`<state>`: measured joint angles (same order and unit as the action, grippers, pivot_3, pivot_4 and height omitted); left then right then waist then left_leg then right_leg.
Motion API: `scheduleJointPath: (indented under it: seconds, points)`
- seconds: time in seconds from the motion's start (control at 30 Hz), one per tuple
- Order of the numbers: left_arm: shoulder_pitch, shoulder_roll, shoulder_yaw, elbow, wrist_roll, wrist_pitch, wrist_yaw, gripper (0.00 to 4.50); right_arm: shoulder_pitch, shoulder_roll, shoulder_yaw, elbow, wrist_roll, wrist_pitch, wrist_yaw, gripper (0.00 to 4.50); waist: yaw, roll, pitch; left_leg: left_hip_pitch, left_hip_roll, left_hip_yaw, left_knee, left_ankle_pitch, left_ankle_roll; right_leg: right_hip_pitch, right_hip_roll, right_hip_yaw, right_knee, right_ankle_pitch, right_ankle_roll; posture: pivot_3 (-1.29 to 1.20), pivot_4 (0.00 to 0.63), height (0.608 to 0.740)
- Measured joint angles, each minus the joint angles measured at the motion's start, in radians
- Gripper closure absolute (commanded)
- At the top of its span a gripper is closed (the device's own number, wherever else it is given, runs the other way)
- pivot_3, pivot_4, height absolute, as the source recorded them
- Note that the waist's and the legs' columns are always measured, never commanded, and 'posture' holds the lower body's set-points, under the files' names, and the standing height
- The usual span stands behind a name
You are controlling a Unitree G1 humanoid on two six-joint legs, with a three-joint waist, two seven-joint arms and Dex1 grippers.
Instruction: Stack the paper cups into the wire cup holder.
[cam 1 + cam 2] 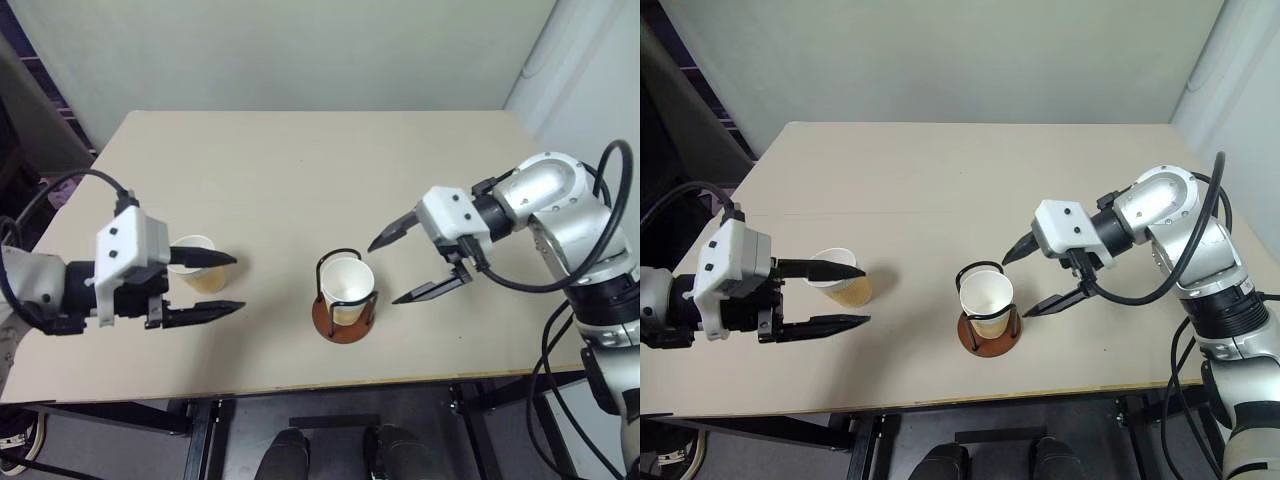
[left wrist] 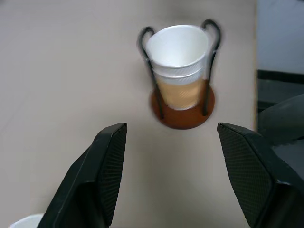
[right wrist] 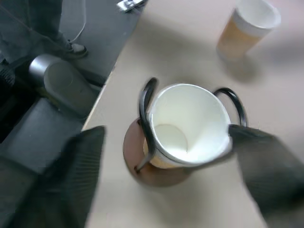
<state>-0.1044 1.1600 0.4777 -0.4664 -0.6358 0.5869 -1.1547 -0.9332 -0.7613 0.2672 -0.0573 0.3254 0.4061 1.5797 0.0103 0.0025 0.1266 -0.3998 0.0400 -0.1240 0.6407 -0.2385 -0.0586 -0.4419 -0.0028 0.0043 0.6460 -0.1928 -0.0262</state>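
- Your wire cup holder (image 1: 342, 305): near the counter (image 1: 300, 170) front edge, upright, stacked paper cups (image 1: 347, 288) inside, mouths up.
- Your left gripper (image 1: 222, 284): fingers wide, empty, around a loose cup (image 1: 194, 262).
- Your right gripper (image 1: 398, 268): fingers spread, empty.

The table (image 1: 300, 160) lies bare behind the holder (image 1: 343, 318) and between it and the lone cup (image 1: 196, 262). The right gripper (image 1: 412, 268), jaws wide, crowds the holder's right side; wire loops ring the stacked cups (image 1: 347, 283).

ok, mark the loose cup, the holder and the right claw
loose cup (image 1: 199, 271), left eye view, side wall
holder (image 1: 339, 326), left eye view, base disc
right claw (image 1: 390, 270), left eye view, midway between open fingertips
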Motion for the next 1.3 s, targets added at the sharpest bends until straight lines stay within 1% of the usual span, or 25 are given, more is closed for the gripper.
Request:
scheduleJointPath:
  seconds: [0.1,0.17,0.23,0.3,0.4,0.47,0.57,0.77,0.87,0.97,1.13,1.2,1.23,1.3]
  points:
    - [-0.018,0.056,0.011,0.088,0.091,-0.042,0.021,1.23,-0.010,0.001,-0.159,0.102,0.132,0.088,-0.018,0.04,0.004,0.000,0.000,0.000,0.000,0.000,0.000,0.000,0.000,0.000,0.000,0.000,-0.001,0.000,0.000,0.00,0.150,0.740]
    - [-0.014,0.086,0.009,0.132,0.148,-0.059,0.026,1.23,-0.008,-0.016,-0.253,0.114,0.212,0.129,-0.016,0.04,0.005,0.000,0.000,0.000,-0.001,0.000,-0.001,0.000,0.000,0.000,0.000,0.000,-0.002,0.000,0.000,0.00,0.150,0.740]
    - [0.006,0.124,-0.043,0.170,0.247,-0.120,0.036,1.23,0.042,-0.042,-0.318,0.085,0.286,0.168,-0.004,0.04,0.007,-0.002,-0.001,0.000,-0.001,0.000,-0.002,0.000,0.000,0.001,0.000,0.000,-0.002,-0.002,0.000,0.00,0.150,0.740]
    - [0.008,0.125,-0.104,0.211,0.313,-0.163,0.055,1.23,0.098,-0.049,-0.333,0.051,0.316,0.192,-0.008,0.04,0.006,-0.002,-0.001,0.000,-0.001,0.000,-0.002,0.000,-0.001,0.001,0.000,0.000,-0.002,-0.002,-0.001,0.00,0.150,0.740]
    - [-0.009,0.114,-0.193,0.253,0.375,-0.216,0.071,1.23,0.150,-0.049,-0.330,0.007,0.320,0.207,-0.035,0.04,0.006,-0.001,-0.001,-0.001,-0.001,0.000,-0.002,-0.001,-0.001,0.000,0.000,0.000,-0.001,-0.002,0.000,0.00,0.150,0.740]
    - [-0.072,0.108,-0.277,0.273,0.428,-0.252,0.077,1.23,0.151,-0.046,-0.330,-0.008,0.313,0.206,-0.090,0.04,0.006,-0.001,-0.001,-0.001,-0.001,0.000,-0.002,-0.001,-0.001,0.000,0.000,0.000,-0.001,-0.001,0.001,0.00,0.150,0.740]
    - [-0.141,0.077,-0.371,0.281,0.472,-0.284,0.081,1.23,0.163,-0.044,-0.323,-0.043,0.307,0.205,-0.128,0.04,0.006,-0.001,-0.001,-0.001,-0.002,-0.001,-0.002,-0.001,-0.001,0.000,-0.001,0.000,-0.001,-0.001,0.001,0.00,0.150,0.740]
    - [-0.202,0.056,-0.457,0.339,0.542,-0.327,0.078,1.23,0.197,-0.050,-0.321,-0.098,0.310,0.215,-0.170,0.04,0.006,-0.001,-0.001,-0.001,-0.002,-0.001,-0.002,-0.001,0.000,0.000,-0.001,0.000,-0.001,0.000,0.002,0.00,0.150,0.740]
    - [-0.209,0.054,-0.501,0.370,0.597,-0.350,0.073,1.23,0.211,-0.059,-0.322,-0.111,0.311,0.223,-0.188,0.04,0.006,-0.001,-0.001,-0.001,-0.002,-0.001,-0.002,-0.001,0.000,0.000,-0.001,0.000,-0.002,0.004,0.009,0.00,0.150,0.740]
    - [-0.251,0.037,-0.522,0.388,0.621,-0.356,0.069,1.82,0.216,-0.068,-0.323,-0.120,0.311,0.225,-0.204,0.00,0.006,-0.001,-0.001,-0.002,-0.002,-0.001,-0.001,-0.001,0.000,0.000,-0.001,0.000,-0.002,0.004,0.008,0.00,0.150,0.740]
    - [-0.262,0.034,-0.522,0.389,0.623,-0.366,0.056,3.58,0.230,-0.070,-0.323,-0.130,0.311,0.225,-0.224,0.00,0.006,-0.001,-0.001,-0.002,-0.002,-0.001,-0.001,-0.001,0.000,0.000,-0.001,0.000,-0.002,0.004,0.009,0.00,0.150,0.740]
    - [-0.263,0.033,-0.521,0.389,0.622,-0.367,0.048,4.36,0.234,-0.070,-0.323,-0.131,0.311,0.225,-0.226,0.00,0.006,-0.001,-0.001,-0.002,-0.002,-0.001,-0.001,-0.001,0.000,0.000,-0.001,0.000,-0.002,0.004,0.009,0.00,0.150,0.740]
    - [-0.264,0.033,-0.521,0.389,0.621,-0.367,0.047,4.47,0.234,-0.071,-0.323,-0.131,0.313,0.226,-0.225,0.00,0.006,-0.001,-0.001,-0.002,-0.002,-0.001,-0.001,-0.001,0.000,0.000,-0.001,0.000,-0.002,0.004,0.009,0.00,0.150,0.740]
    - [-0.266,0.029,-0.519,0.389,0.615,-0.366,0.042,4.47,0.236,-0.079,-0.323,-0.143,0.336,0.238,-0.213,0.00,0.006,-0.001,-0.001,-0.002,-0.002,-0.001,-0.001,-0.001,0.000,0.000,-0.001,0.000,-0.002,0.003,0.009,0.00,0.150,0.740]
